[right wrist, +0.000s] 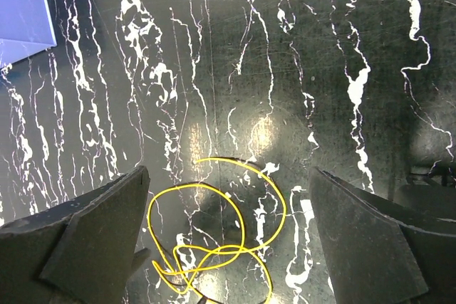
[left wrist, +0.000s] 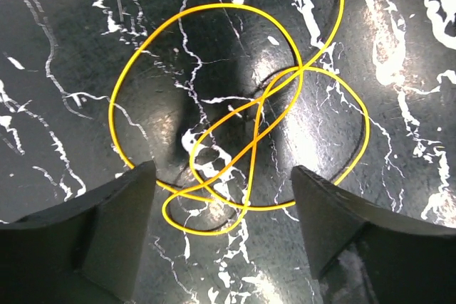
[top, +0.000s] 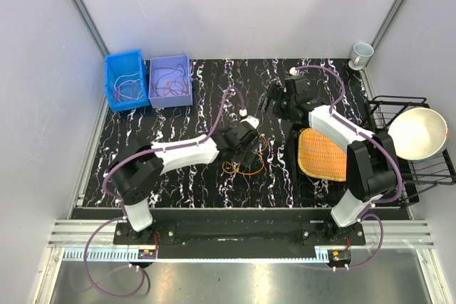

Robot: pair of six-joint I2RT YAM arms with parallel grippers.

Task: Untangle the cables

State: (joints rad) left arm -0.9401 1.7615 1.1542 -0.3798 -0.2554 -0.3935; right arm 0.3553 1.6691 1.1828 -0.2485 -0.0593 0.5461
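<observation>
A tangle of thin yellow cable lies on the black marbled table, just in front of my left gripper [top: 251, 149]. In the left wrist view the yellow cable [left wrist: 214, 94] forms overlapping loops on the table. My left gripper [left wrist: 221, 169] hangs open over it, and the lowest loop lies between the fingers without touching them. My right gripper [top: 273, 99] hovers farther back, open and empty. From the right wrist the yellow cable [right wrist: 214, 236] shows on the table below my right gripper [right wrist: 228, 172]. More cables lie in two bins.
A blue bin [top: 109, 85] and a lavender bin [top: 169, 98] stand at the back left; the lavender bin's corner [right wrist: 21, 5] shows from the right wrist. An orange woven mat [top: 322, 154] lies on the right, beside a black rack [top: 427, 169] holding a white bowl [top: 417, 133]. A cup [top: 361, 53] stands at the back right.
</observation>
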